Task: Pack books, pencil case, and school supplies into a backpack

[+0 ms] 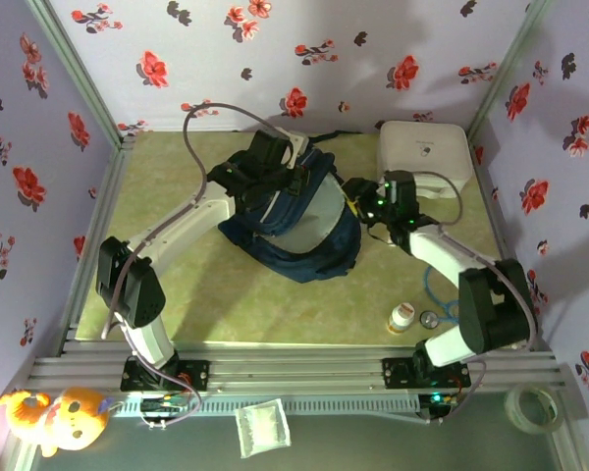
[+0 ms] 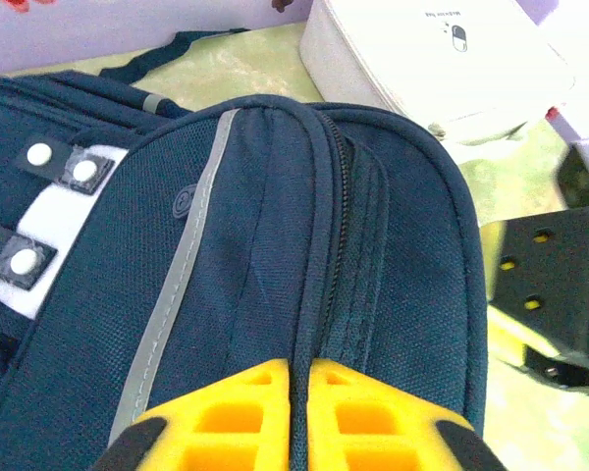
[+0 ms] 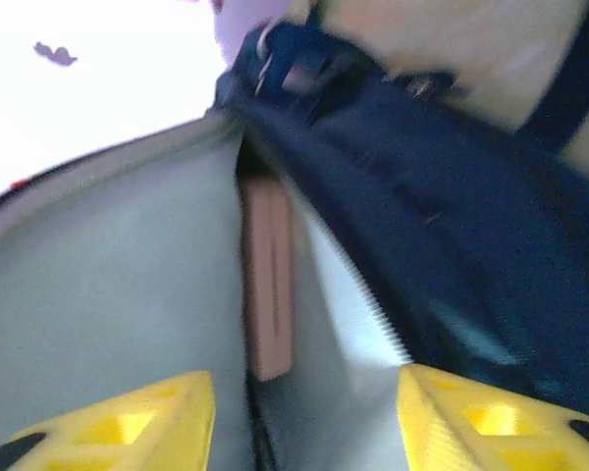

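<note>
Left gripper [image 2: 296,381] pinched closed, right gripper [image 3: 304,397] spread wide, both reaching forward.

From my station the bench [image 1: 177,304] reads as a pale yellow-green top. The navy backpack [image 1: 294,221] lies on it around the middle, toward the far side. A white rounded box [image 1: 424,152] sits in the far right corner, near the backpack. By the near right edge stands a small white-and-orange bottle [image 1: 401,318], with a small round item [image 1: 429,318] just beside it and a blue cable [image 1: 434,289] looped behind them.
</note>
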Tool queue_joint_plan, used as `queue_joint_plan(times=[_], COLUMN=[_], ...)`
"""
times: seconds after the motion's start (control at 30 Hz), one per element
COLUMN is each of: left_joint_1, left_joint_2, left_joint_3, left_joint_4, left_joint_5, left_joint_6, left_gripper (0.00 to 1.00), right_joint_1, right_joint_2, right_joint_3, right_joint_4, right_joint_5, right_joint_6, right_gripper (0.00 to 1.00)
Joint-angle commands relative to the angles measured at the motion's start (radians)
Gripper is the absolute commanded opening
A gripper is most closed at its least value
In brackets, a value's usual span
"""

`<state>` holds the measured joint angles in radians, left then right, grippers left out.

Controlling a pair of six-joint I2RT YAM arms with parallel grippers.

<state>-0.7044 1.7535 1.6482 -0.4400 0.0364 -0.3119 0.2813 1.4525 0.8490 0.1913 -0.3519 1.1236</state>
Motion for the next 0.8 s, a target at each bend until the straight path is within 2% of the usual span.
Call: queue_joint_plan(times=[0.0,0.07,0.17,0.3,0.4,0.57,0.77], left_joint_1=[0.023,0.036,0.06,0.106,0.156,0.26,0.292], left_joint_2=[0.011,0.005,-0.017,-0.071,-0.119,-0.227,-0.323], left_joint_3=[-0.008,-0.024,-0.07,-0.168,-0.277,-0.497,-0.694], left_joint_4=[0.07,0.068,0.084,0.11,0.143,0.189,0.242], left_joint_5=[0.036,0.057,0.075,0.073,0.055,0.033,0.025], left_joint_6=[-0.075,-0.104,-0.143,-0.211,-0.284,-0.435,-0.538], left_gripper=[0.15,0.25,0.47,0.66,0.7,0.71,0.67], right_joint_1=[-0.013,-0.013,-0.011,0.02,0.051,0.104,0.14], right_joint_2=[-0.077,-0.108,-0.125,-0.108,-0.081,-0.04,-0.003], right_joint_3=[0.003,0.012,0.029,0.055,0.078,0.113,0.124], right_joint_4=[-0.204,-0.219,-0.192,-0.18,-0.202,-0.276,-0.294], right_joint_5=[0.121,0.139,0.113,0.085,0.089,0.132,0.14], right_joint_6=[-0.118,-0.148,-0.174,-0.222,-0.252,-0.29,-0.303], right_gripper=[0.58,0.61,0.68,0.73,0.74,0.75,0.75])
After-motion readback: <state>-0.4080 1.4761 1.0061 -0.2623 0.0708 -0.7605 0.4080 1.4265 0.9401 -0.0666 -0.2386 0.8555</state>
